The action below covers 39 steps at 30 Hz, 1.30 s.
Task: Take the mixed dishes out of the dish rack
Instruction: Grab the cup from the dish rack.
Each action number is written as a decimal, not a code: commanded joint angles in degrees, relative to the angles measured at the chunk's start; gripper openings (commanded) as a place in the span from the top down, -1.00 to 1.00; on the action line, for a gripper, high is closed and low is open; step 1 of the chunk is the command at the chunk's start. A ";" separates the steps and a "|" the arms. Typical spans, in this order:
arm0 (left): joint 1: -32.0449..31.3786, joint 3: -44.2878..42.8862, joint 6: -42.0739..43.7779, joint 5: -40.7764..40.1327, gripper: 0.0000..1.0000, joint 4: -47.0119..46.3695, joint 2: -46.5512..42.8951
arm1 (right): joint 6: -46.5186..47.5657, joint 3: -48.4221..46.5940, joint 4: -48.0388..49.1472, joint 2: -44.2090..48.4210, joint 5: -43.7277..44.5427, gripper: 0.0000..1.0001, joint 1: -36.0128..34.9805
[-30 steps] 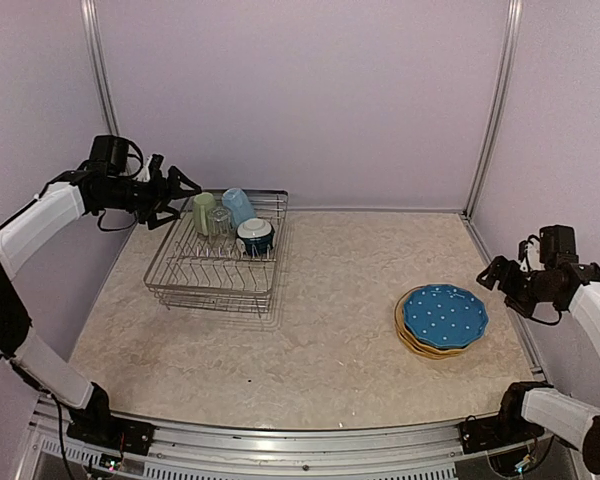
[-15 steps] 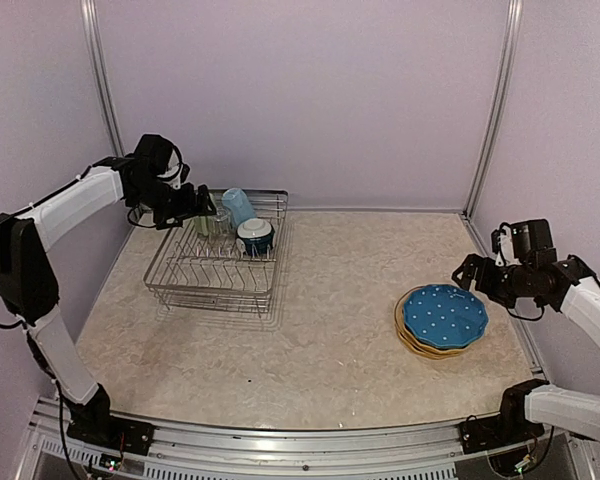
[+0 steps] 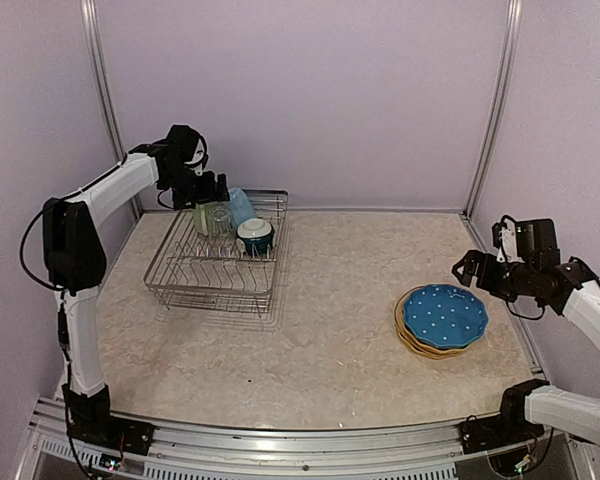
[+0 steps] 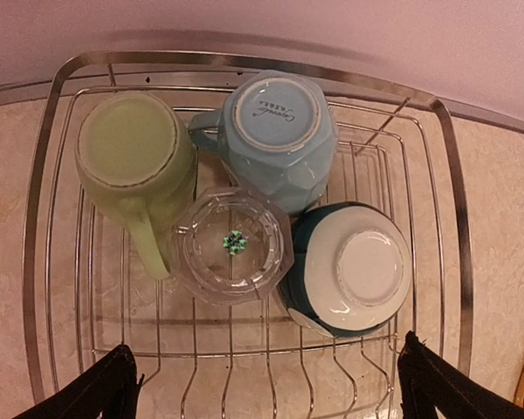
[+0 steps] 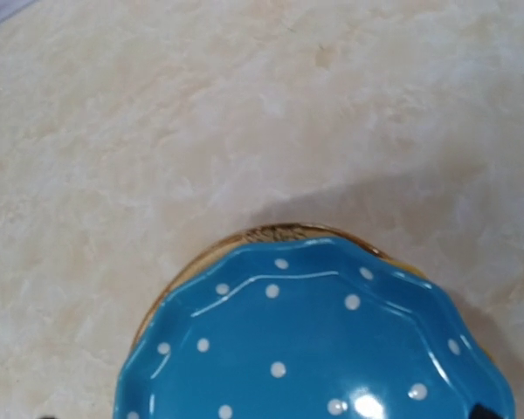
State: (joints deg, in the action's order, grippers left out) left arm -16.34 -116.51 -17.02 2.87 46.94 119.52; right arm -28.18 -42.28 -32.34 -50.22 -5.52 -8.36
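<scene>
White-shelled arms (image 3: pixel 120 184), black joints (image 3: pixel 68 240), looping black cables (image 3: pixel 26 252)

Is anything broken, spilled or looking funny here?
Nothing stands out. The green mug, blue mug, glass and bowl sit upside down in the dish rack, and the plates are in a neat stack. No spills.

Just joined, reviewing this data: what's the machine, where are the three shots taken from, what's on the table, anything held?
Two robot arms stand at the near edge of the table. One shot looks down from above and behind them; the others come from a camera on each wrist. The left tool, open and empty, hovers over the dish rack, which holds an upturned green mug, blue mug, clear glass and teal bowl. The right tool, also open and empty, hovers near the stacked plates, blue dotted on top.
</scene>
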 commanded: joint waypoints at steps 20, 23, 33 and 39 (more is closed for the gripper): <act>-1.81 -17.49 7.57 -11.45 -0.92 6.97 19.98 | 0.98 2.64 2.72 4.01 -1.97 -1.00 -0.67; -1.84 -18.86 8.34 -11.69 -0.87 7.16 21.38 | 0.82 2.85 2.63 4.07 -1.95 -1.00 -0.65; -2.36 -20.59 9.52 -9.90 -0.51 5.83 22.77 | -0.20 3.48 3.11 4.00 -2.57 -0.99 -0.69; -2.87 -20.97 10.51 -11.62 -0.52 4.79 23.11 | -0.47 3.68 3.48 3.74 -2.80 -0.99 -0.69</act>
State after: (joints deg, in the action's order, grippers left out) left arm -18.55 -135.48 -7.94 -7.57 52.95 140.66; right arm -28.16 -39.46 -29.65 -46.63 -7.92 -8.38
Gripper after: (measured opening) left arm 0.729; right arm 0.997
